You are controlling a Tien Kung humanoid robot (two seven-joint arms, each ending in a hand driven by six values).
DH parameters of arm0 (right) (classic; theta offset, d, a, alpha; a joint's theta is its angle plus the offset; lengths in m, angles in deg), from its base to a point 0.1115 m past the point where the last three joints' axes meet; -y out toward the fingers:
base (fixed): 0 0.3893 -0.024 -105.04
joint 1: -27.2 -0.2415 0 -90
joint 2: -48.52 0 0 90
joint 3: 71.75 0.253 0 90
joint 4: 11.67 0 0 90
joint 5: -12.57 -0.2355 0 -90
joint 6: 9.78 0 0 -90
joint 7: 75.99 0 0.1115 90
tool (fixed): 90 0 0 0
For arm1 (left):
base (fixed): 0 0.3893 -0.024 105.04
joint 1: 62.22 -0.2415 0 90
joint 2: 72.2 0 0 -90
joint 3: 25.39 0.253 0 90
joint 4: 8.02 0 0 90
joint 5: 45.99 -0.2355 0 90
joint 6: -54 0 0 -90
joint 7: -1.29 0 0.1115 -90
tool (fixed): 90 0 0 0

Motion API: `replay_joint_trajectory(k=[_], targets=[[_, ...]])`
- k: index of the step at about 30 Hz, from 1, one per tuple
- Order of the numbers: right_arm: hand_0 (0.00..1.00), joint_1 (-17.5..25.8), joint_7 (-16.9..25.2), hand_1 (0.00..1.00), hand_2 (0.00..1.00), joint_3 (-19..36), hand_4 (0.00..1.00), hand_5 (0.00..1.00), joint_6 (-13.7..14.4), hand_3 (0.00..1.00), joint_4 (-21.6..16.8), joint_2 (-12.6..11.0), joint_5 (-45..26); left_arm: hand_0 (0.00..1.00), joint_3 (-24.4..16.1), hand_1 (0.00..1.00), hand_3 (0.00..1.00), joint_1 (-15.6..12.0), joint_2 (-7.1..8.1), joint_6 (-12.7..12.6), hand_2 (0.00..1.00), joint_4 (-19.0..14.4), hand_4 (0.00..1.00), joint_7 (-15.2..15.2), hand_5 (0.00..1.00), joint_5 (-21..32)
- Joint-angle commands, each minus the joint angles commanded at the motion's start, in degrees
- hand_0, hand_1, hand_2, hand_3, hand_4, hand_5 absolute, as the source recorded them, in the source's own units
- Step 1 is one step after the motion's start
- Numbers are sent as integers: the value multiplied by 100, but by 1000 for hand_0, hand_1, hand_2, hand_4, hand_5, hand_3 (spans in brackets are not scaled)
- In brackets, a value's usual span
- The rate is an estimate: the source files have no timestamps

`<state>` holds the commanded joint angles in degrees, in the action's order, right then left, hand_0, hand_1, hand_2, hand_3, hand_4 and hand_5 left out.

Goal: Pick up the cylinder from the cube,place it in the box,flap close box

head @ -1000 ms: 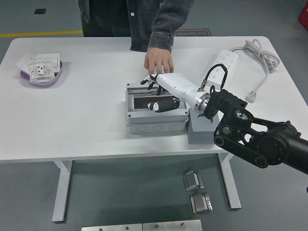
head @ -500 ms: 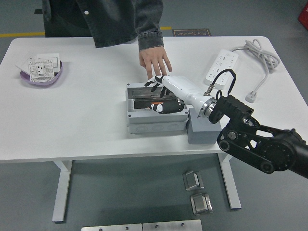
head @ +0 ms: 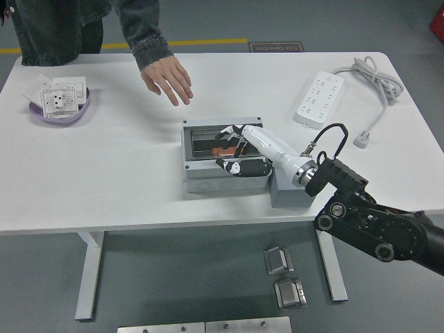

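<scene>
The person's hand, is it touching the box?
No, the person's hand hovers over bare table, away from the box.

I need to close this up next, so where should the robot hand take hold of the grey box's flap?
Probably the flap's free long edge, along the box's near side, approached from above and nearer the table edge. It lies low across the opening, and the right robot hand already reaches in over it.

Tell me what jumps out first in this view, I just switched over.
The robot's right hand, white with black fingers, reaches into the open grey box at table centre, over something orange inside. A person's hand hovers open above the table's far side, apart from the box. A grey cube sits right of the box.
</scene>
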<state>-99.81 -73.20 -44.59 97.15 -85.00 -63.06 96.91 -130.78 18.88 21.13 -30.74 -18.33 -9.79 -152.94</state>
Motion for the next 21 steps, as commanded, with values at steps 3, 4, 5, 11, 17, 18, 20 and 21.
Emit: replay_joint_trajectory(k=[3, 4, 5, 11, 17, 18, 20, 21], targets=[[426, 20, 41, 449, 606, -18, 688, 380, 33, 741, -17, -40, -79, 618, 61, 577, 586, -3, 3, -2, 547, 0, 445, 9, 81, 51], [426, 26, 45, 449, 606, -31, 688, 380, 40, 741, -46, -64, -93, 618, 82, 577, 586, -3, 5, -2, 547, 0, 445, 13, 81, 61], [426, 28, 42, 449, 606, -36, 688, 380, 42, 741, -73, -82, -92, 618, 91, 577, 586, -3, 6, -2, 547, 0, 445, 15, 81, 63], [423, 76, -74, 445, 598, 207, 683, 374, 4, 734, -333, -206, 132, 619, -11, 574, 584, -21, -8, 16, 545, 0, 434, 9, 73, -81], [422, 491, -292, 437, 594, 952, 679, 372, -133, 732, -404, -171, 761, 619, -250, 572, 583, -37, -28, 33, 543, 0, 428, -5, 67, -307], [422, 615, -325, 437, 594, 1141, 679, 372, -144, 732, -394, -119, 908, 619, -275, 572, 583, -41, -34, 36, 543, 0, 428, -6, 67, -332], [415, 856, -335, 439, 596, 1509, 669, 368, -112, 728, -352, 26, 1182, 619, -321, 569, 582, -51, -50, 42, 543, 0, 417, -6, 54, -376], [415, 990, -285, 439, 596, 1729, 669, 368, -48, 728, -311, 117, 1320, 619, -344, 569, 582, -57, -61, 45, 543, 0, 417, -8, 54, -398]])
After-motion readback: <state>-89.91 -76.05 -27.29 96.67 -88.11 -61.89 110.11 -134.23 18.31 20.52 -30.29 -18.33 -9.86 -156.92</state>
